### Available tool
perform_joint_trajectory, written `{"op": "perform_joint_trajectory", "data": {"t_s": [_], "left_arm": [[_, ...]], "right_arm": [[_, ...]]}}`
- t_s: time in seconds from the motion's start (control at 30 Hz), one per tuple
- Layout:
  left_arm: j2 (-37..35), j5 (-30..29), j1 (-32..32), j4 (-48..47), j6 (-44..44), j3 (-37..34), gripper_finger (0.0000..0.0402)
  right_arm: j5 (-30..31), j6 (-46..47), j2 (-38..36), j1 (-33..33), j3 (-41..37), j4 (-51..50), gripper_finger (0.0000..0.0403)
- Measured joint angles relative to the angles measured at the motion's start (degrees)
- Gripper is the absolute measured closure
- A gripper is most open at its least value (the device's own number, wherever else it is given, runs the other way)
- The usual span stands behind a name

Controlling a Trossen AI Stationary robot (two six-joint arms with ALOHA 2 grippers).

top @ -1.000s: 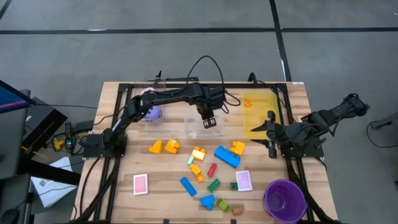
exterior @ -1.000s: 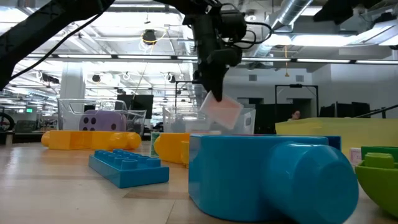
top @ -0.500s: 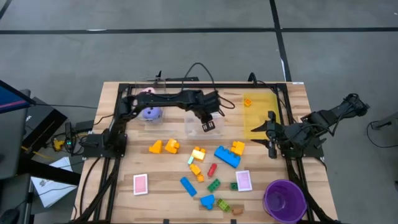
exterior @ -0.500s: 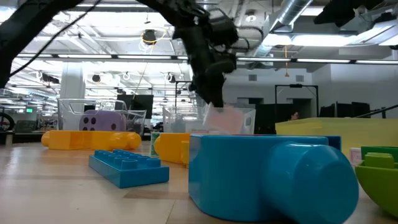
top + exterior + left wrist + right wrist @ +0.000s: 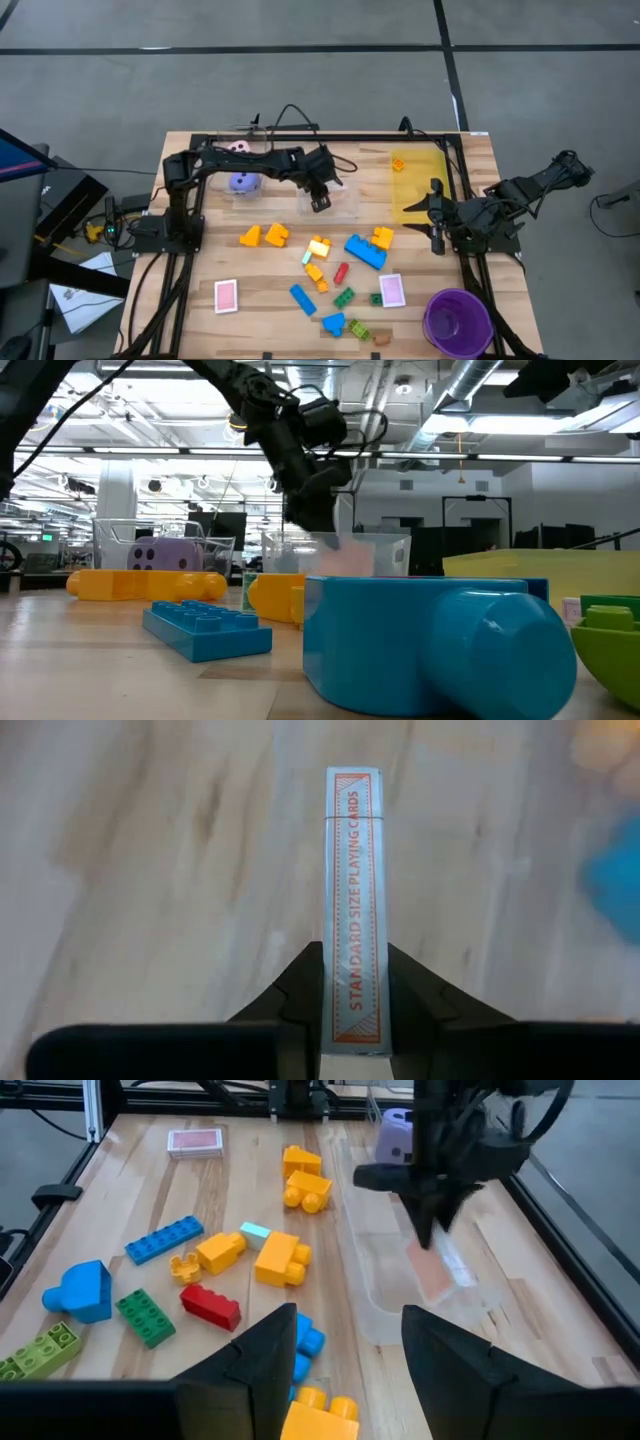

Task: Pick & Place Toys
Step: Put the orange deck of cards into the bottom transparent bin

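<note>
My left gripper (image 5: 321, 201) is shut on a pink-backed card pack (image 5: 355, 900) and reaches down into a clear bin (image 5: 331, 200) at the table's far middle. The right wrist view shows the pack (image 5: 432, 1276) between the bin's walls. Loose toys lie nearer on the table: a big blue brick (image 5: 365, 250), yellow bricks (image 5: 262, 236) and two pink cards (image 5: 227, 296) (image 5: 391, 289). A purple die (image 5: 244, 183) sits in another clear bin. By the table's right edge, my right gripper (image 5: 437, 236) is open and holds nothing. My left gripper pinches the card pack between its two fingers (image 5: 300, 992), which press on the pack's two broad faces near one end (image 5: 355, 1005). The fingers slant down from the table's left. The pack points away below the fingers into the clear bin; whether it touches the bin's floor cannot be told.
A yellow see-through bin (image 5: 424, 190) with an orange brick (image 5: 398, 164) stands at the far right. A round purple cup (image 5: 457, 320) sits at the near right corner. Small red, green and orange bricks (image 5: 340, 285) are scattered near the front middle.
My left gripper has sunk toward the clear bin with the card pack and has tipped from pointing nearly straight down to a slant. The pack, which hung above the bin's rim a second ago, is now down between the bin's walls.
</note>
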Motion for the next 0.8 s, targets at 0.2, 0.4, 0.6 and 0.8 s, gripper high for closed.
{"op": "perform_joint_trajectory", "data": {"t_s": [0.2, 0.4, 0.6, 0.8], "left_arm": [[0.3, 1.0, 0.3, 2.8, 0.6, -1.5, 0.0342], [0.9, 1.2, 0.8, 4.6, 1.4, -1.4, 0.0342], [1.3, 1.4, 1.2, 5.2, 2.8, -1.4, 0.0342], [1.3, 1.4, 2.1, 5.9, 2.8, -1.4, 0.0342]], "right_arm": [[0.1, -0.7, 0.0, 0.0, 0.0, 0.0, 0.0228], [0.1, -0.7, 0.0, 0.0, 0.0, 0.0, 0.0228], [0.1, -0.7, 0.0, 0.0, 0.0, 0.0, 0.0228], [0.1, -0.7, 0.0, 0.0, 0.0, 0.0, 0.0228]]}}
